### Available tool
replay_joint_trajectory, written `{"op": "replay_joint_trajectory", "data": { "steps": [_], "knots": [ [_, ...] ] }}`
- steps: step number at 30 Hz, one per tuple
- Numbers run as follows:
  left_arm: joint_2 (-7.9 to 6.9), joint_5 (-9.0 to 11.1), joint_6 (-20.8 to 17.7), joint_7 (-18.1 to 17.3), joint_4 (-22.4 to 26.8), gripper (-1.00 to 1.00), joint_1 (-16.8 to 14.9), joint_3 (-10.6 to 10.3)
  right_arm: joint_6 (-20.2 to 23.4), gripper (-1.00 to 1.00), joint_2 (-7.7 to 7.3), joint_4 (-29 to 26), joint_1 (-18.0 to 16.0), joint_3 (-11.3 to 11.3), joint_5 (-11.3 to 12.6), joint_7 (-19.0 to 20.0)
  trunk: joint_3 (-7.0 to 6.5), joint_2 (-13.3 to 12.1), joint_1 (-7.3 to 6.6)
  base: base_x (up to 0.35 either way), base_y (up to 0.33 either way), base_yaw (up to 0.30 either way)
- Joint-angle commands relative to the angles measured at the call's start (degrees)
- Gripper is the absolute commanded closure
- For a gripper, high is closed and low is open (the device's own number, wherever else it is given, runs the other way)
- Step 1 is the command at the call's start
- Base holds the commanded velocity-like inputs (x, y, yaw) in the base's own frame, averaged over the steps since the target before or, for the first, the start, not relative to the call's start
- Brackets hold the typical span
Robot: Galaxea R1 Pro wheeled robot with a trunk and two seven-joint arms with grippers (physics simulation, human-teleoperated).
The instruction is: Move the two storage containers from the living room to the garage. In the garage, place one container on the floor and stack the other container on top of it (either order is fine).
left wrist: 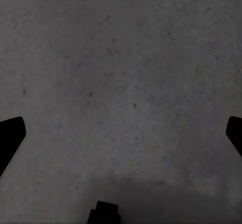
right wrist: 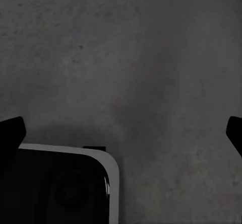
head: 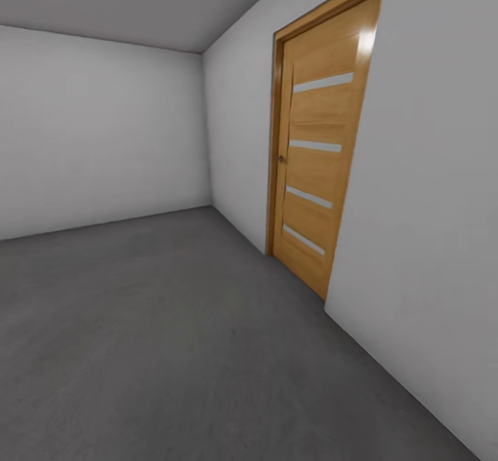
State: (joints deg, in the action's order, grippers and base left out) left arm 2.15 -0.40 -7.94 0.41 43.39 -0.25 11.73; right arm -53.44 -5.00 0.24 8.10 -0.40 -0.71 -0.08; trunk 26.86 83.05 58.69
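**Inspector:** Garage, head view: pale grey walls (head: 104, 129), dark concrete floor (head: 173, 336), wooden door (head: 321, 157) with frosted stripes, shut, on the right-hand wall. No bin to be found on that floor.

**Clerk:** Left wrist view?

**Inspector:** Speckled floor below. Left tool (left wrist: 121, 133) spread wide, fingertips (left wrist: 10, 138) at the frame edges, nothing between.

**Clerk:** Right wrist?

**Inspector:** Same floor. Right tool (right wrist: 121, 133) equally wide and empty, above a dark rounded part of the robot (right wrist: 60, 183).

**Clerk:** Where are the bins?

**Inspector:** Cannot say from these pictures. My judgement: thin plastic, light and stiff, smooth walls likely slippery. Grip the rim of one wall, squarely.
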Motion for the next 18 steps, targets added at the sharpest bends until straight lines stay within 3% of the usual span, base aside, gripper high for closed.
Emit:
{"op": "replay_joint_trajectory", "data": {
  "steps": [1,18],
  "knots": [
    [0.05,0.0,-0.3,0.0,0.1,-1.00,0.0,0.1,-0.2,-1.00,-0.01,0.0,0.0,0.0,-0.1,0.0,0.05,0.0,0.04,0.327,0.111,-0.017],
    [0.05,0.0,-0.3,0.0,0.1,-1.00,0.0,0.1,-0.2,-1.00,-0.01,0.0,0.0,0.0,-0.1,0.0,0.04,0.0,0.04,0.327,0.122,-0.009]
  ]
}}
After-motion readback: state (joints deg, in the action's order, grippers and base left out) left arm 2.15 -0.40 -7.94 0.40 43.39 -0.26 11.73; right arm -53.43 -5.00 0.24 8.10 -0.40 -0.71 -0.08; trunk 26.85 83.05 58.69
